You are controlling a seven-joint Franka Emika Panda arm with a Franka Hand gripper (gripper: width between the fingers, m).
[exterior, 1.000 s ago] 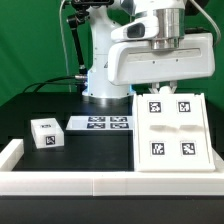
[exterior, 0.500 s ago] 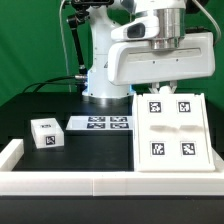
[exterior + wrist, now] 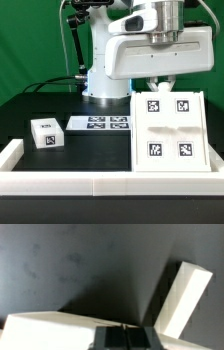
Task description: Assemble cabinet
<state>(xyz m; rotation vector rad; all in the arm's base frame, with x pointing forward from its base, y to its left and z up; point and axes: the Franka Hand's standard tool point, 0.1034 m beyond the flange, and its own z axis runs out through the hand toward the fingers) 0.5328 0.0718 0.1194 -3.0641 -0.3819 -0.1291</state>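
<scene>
The cabinet (image 3: pixel 170 130) is a large white box with four black-and-white tags on its face, on the exterior view's right. My gripper (image 3: pixel 160 87) hangs at its far top edge, under the arm's big white hand. In the wrist view my gripper (image 3: pixel 123 332) has its two dark fingers pressed together with only a hairline between them. Nothing shows between them. A white panel of the cabinet (image 3: pixel 50 328) lies right beside the fingers, and a white border rail lies further off. Whether the fingers touch the cabinet cannot be told.
A small white block (image 3: pixel 45 133) with two tags sits at the exterior view's left. The marker board (image 3: pixel 100 124) lies between it and the cabinet. A low white border rail (image 3: pixel 100 182) runs along the front and turns back at the left. The robot base (image 3: pixel 100 70) stands behind.
The arm's hand has shifted a little toward the exterior view's left. The cabinet's top edge has nudged slightly the same way. The fingers stay together.
</scene>
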